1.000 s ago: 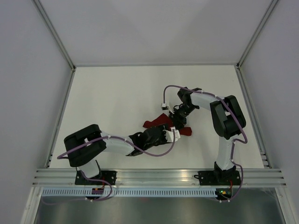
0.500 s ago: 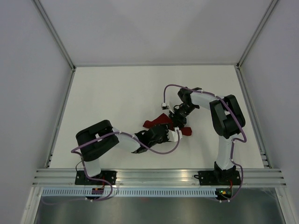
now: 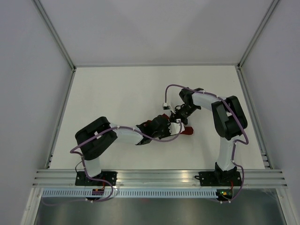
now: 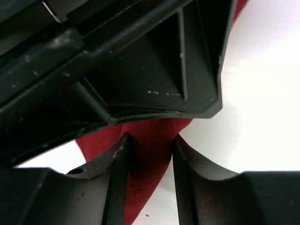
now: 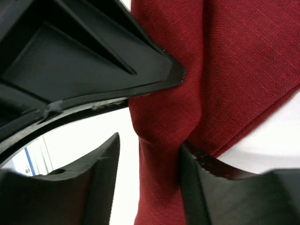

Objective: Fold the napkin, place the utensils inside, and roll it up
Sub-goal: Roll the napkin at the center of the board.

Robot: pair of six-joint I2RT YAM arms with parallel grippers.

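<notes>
My left fingers (image 4: 117, 187) pinch a fold of the maroon napkin (image 5: 225, 70) on the white tabletop (image 3: 117, 93). My right fingers (image 5: 101, 183) stand part open, with cloth against only one.

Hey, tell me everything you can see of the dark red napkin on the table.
The napkin is plain dark red woven cloth, thin and unpatterned. It lies bunched and folded on the white table, and only scraps of it show from above. A gathered strip sits between the fingers of the left pincer, touching both. The right pincer straddles another fold, one finger against the cloth, the other clear.
</notes>
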